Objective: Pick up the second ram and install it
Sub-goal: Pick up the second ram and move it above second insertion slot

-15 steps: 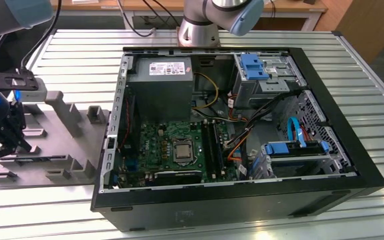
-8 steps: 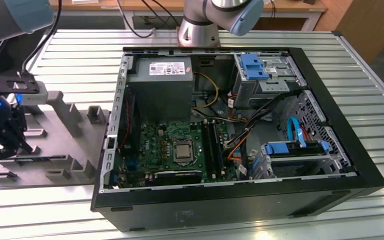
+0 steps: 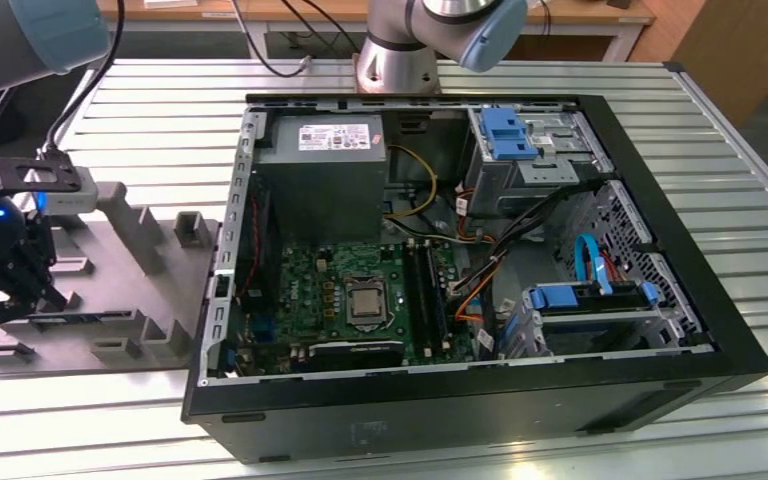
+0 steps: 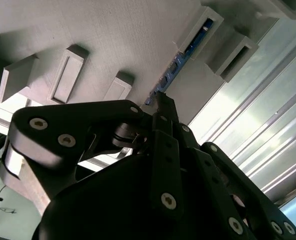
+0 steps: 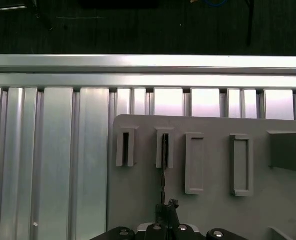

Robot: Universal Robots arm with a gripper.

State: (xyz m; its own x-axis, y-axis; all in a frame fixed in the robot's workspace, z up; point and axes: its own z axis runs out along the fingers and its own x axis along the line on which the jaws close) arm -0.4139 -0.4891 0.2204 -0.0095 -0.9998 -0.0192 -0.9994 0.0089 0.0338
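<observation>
Pincer [image 4: 162, 101] is closed down to a sliver, its tips pinching the near end of the second ram [image 4: 187, 50], which sits on edge in a slot of the grey holder [image 4: 112, 35].

1. The arm [image 3: 427, 30] stands on its base at the top centre of the exterior view. One thick link [image 3: 24, 35] crosses that view's top left corner.
2. The gripper [image 3: 17, 298] [image 4: 161, 100] [image 5: 169, 206] hangs low at the exterior view's left edge, pointing down, with a blue light on its black body.
3. In both wrist views its black linkages fold inward from either side — the jaws are drawn together into one narrow tip.
</observation>
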